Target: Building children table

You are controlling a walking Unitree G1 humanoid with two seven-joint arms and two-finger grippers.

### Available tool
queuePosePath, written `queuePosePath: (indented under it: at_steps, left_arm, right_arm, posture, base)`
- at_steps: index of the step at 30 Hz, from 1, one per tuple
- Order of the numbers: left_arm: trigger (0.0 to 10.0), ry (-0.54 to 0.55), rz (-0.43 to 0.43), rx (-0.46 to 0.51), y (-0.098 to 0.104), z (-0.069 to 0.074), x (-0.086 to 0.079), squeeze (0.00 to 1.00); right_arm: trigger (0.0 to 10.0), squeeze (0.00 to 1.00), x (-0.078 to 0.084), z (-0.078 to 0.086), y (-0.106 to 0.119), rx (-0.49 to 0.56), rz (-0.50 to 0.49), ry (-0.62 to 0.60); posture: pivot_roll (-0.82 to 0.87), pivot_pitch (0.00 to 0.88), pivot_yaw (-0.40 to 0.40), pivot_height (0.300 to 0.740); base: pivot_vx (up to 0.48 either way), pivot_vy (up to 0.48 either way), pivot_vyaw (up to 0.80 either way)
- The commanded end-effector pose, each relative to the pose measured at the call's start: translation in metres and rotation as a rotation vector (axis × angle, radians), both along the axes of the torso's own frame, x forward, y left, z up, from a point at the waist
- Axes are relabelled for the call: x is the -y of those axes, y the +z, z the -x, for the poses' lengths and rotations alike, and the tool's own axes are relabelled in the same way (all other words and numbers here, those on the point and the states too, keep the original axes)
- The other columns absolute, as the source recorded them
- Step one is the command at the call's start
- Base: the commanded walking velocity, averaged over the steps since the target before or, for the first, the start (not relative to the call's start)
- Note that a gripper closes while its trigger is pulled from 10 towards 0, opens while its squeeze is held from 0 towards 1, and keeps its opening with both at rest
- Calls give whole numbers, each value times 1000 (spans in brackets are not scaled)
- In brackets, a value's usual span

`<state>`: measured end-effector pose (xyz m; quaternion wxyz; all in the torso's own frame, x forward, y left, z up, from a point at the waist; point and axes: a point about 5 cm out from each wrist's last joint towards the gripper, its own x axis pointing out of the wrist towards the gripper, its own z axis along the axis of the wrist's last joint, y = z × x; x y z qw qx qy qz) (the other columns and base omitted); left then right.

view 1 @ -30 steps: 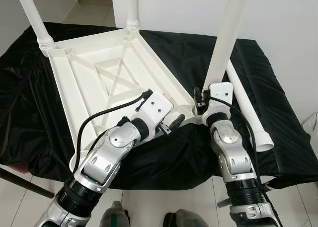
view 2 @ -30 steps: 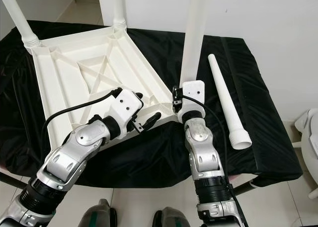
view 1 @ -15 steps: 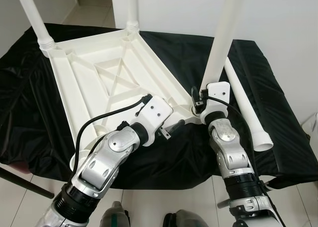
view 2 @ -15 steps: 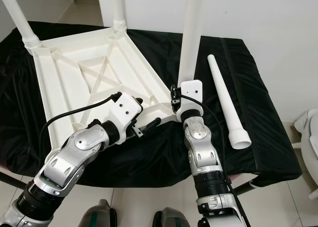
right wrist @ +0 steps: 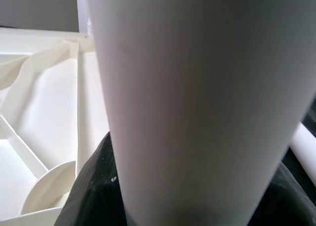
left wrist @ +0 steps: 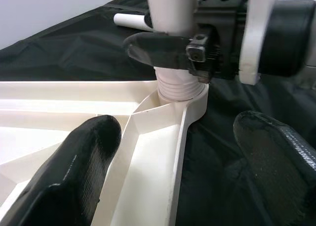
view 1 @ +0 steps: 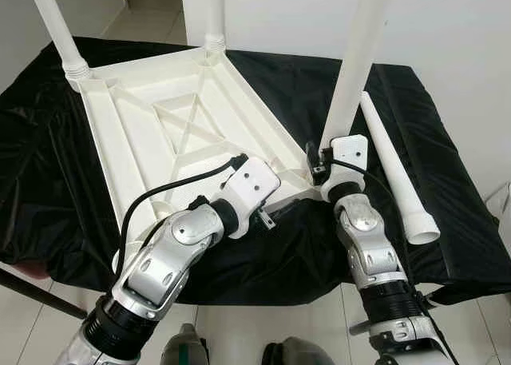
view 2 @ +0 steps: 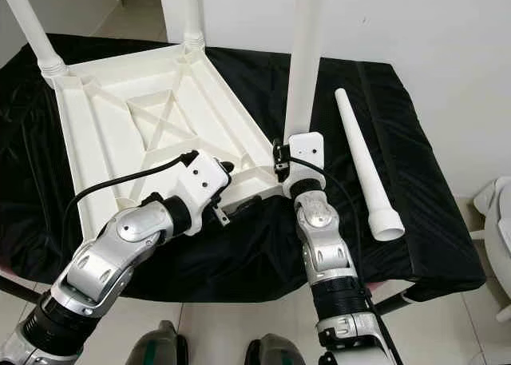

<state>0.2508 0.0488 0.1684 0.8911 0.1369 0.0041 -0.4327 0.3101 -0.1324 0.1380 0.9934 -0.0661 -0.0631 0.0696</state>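
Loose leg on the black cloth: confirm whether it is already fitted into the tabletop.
No. The loose leg lies flat on the black cloth, apart from the upturned tabletop.

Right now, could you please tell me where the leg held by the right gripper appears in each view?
Left eye view: the held leg rises right of centre from the tabletop's near corner, right gripper at its base.
Right eye view: the same, nearer centre.
Left wrist view: standing in the corner socket, a black finger across it.
Right wrist view: close up, straight ahead.
Shared landmark: the loose leg on the black cloth.
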Motion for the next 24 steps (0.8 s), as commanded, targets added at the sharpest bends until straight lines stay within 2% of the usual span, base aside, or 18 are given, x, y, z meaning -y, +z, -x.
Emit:
queuePosePath:
  at_steps: [1, 2, 5, 6, 8, 9, 11, 13, 15, 24]
  left_arm:
    - [10000, -4, 1, -6, 2, 3, -2, 0]
    - [10000, -8, 0, -8, 2, 3, -2, 0]
    - [10000, -9, -1, -9, 2, 3, -2, 0]
    - [10000, -11, -2, -9, 3, 3, -3, 0]
    - [10000, -11, -2, -9, 3, 3, -3, 0]
    - [10000, -13, -3, -7, 3, 3, -3, 0]
    - [10000, -14, -4, -5, 4, 3, -3, 0]
    - [10000, -14, -4, -5, 4, 3, -3, 0]
    - [10000, -14, -6, 0, 5, 2, -3, 0]
    - [10000, -7, -6, 3, 6, 1, -4, 0]
  right_arm:
    - [10000, 0, 2, 7, -21, -94, -9, 13]
    - [10000, 0, 7, 4, -23, -115, -43, -16]
    - [10000, 0, 9, 3, -23, -129, -66, -35]
    - [10000, 0, 13, -1, -23, -147, -109, -63]
    - [10000, 0, 13, -1, -23, -147, -109, -63]
    - [10000, 0, 16, -4, -22, -167, -157, -86]
    - [10000, 0, 18, -8, -21, -184, -193, -102]
    - [10000, 0, 18, -8, -21, -184, -193, -102]
    - [10000, 0, 18, -15, -19, -218, -261, -119]
    - [10000, 0, 17, -17, -18, -214, -260, -115]
  posture:
    - [34, 37, -26, 740]
    - [30, 41, -20, 740]
    - [30, 41, -20, 740]
    - [31, 41, -16, 740]
    - [31, 41, -16, 740]
    - [31, 41, -16, 740]
    - [32, 39, -16, 740]
    - [32, 39, -16, 740]
    - [35, 38, -16, 740]
    - [42, 37, -19, 740]
  base:
    - [0, 0, 0]
    - [0, 0, 0]
    - [0, 0, 0]
    - [0, 0, 0]
    - [0, 0, 0]
    - [0, 0, 0]
    - [0, 0, 0]
    - [0, 0, 0]
    - [0, 0, 0]
    - [0, 0, 0]
